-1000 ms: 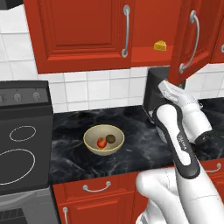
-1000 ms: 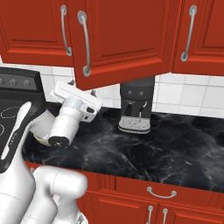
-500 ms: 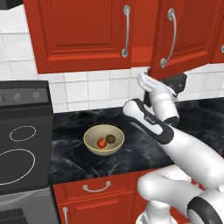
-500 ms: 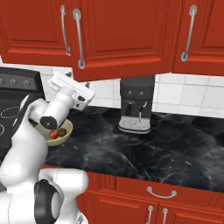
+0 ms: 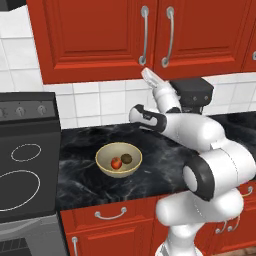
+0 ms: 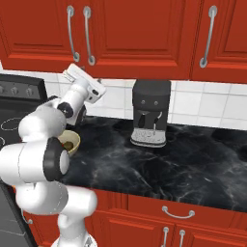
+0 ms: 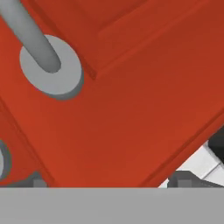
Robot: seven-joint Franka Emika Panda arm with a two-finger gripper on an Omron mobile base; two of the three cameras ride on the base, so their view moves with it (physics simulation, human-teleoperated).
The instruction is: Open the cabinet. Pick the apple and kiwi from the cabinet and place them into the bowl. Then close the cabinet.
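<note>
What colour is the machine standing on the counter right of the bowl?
The coffee machine is dark grey to black with a lighter grey drip base; the right base view shows it best.

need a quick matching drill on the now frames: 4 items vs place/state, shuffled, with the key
Items:
1. cabinet
2. apple
3. bowl
4. coffee machine

Place or state:
A. on the black counter, right of the stove
B. both doors shut
C. in the bowl, beside the kiwi
D. against the tiled wall, under the cabinet

Pairs: 1-B, 2-C, 3-A, 4-D

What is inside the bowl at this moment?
The bowl holds the apple and the kiwi, side by side. In the right base view the arm covers most of the bowl.
</note>
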